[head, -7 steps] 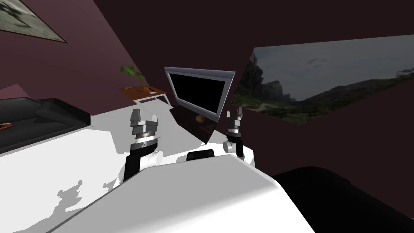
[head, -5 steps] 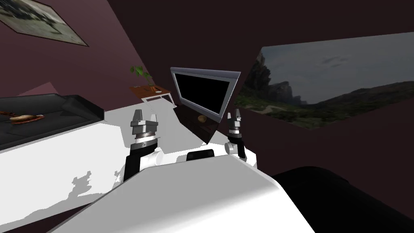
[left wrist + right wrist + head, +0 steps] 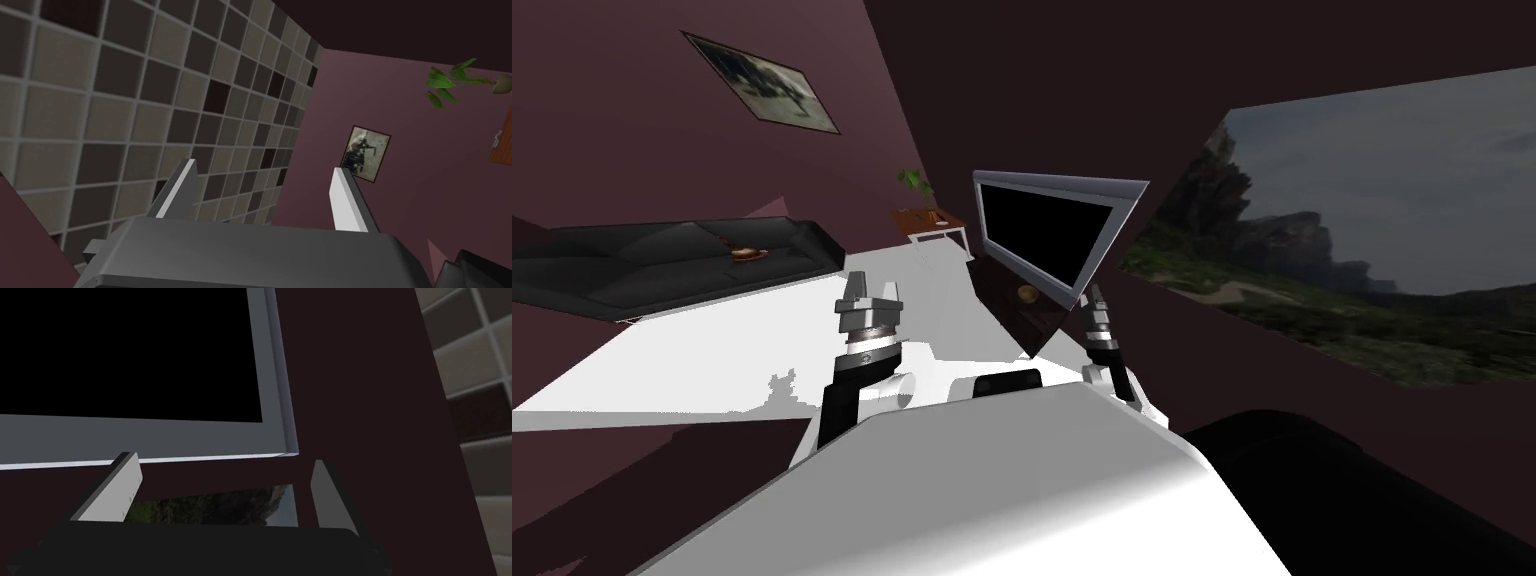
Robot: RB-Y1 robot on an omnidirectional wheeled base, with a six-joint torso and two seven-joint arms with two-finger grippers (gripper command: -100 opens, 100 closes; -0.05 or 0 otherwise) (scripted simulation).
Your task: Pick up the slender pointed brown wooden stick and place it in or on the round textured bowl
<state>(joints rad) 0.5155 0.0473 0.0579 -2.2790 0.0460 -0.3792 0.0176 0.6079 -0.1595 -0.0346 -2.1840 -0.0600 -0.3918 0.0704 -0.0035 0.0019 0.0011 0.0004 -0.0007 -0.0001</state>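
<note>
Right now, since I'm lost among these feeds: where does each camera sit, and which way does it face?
Head view: on the head, looking down and forward at television and black sofa; left gripper, right gripper show.
Left wrist view: on the left hand, facing framed picture and potted plant; open fingers show.
Right wrist view: on the right hand, facing the television's corner; open fingers show.
Shared: television, head and right wrist.

Black sofa (image 3: 662,265) — maroon wall (image 3: 612,130) — white floor (image 3: 712,365).

Black sofa (image 3: 662,265) — brown thing (image 3: 749,253) (small) on it.
</note>
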